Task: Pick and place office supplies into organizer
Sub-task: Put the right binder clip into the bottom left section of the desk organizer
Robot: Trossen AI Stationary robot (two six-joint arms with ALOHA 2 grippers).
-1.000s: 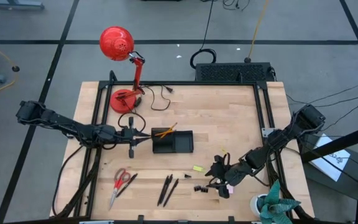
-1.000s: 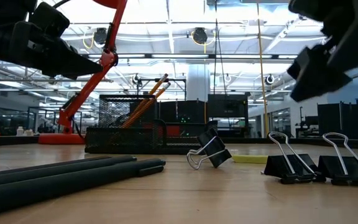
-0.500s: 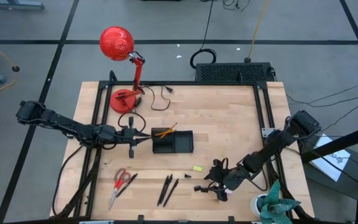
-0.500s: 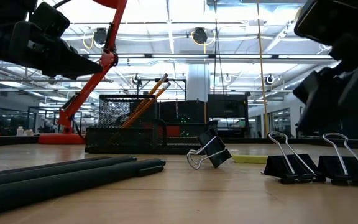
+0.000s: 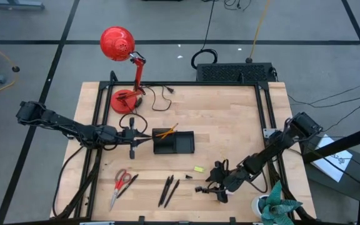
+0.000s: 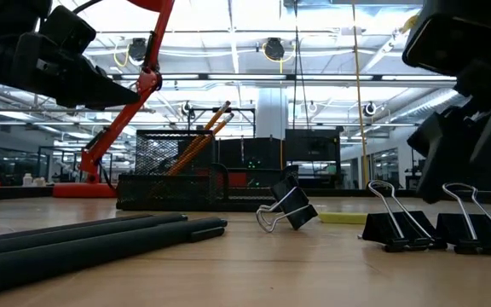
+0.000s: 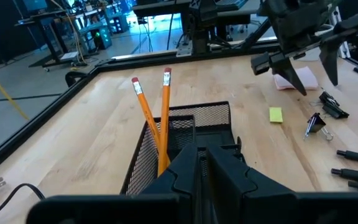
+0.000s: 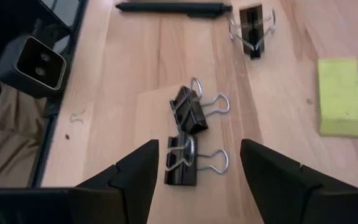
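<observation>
While the left gripper (image 5: pixel 144 138) waits beside the organizer's (image 5: pixel 174 142) left end with its fingers close together and nothing between them, the right gripper (image 8: pixel 197 165) hangs low over two clips (image 8: pixel 189 111) lying side by side near the table's front right, its fingers spread wide and empty, one on each side of the nearer clip (image 8: pixel 182 163). A third clip (image 8: pixel 252 25) and a yellow piece (image 8: pixel 340 97) lie a little beyond. Two pencils (image 7: pixel 156 118) lean in the organizer's left compartment. Scissors (image 5: pixel 121 184) and pens (image 5: pixel 169 189) lie along the front edge, left of the clips.
</observation>
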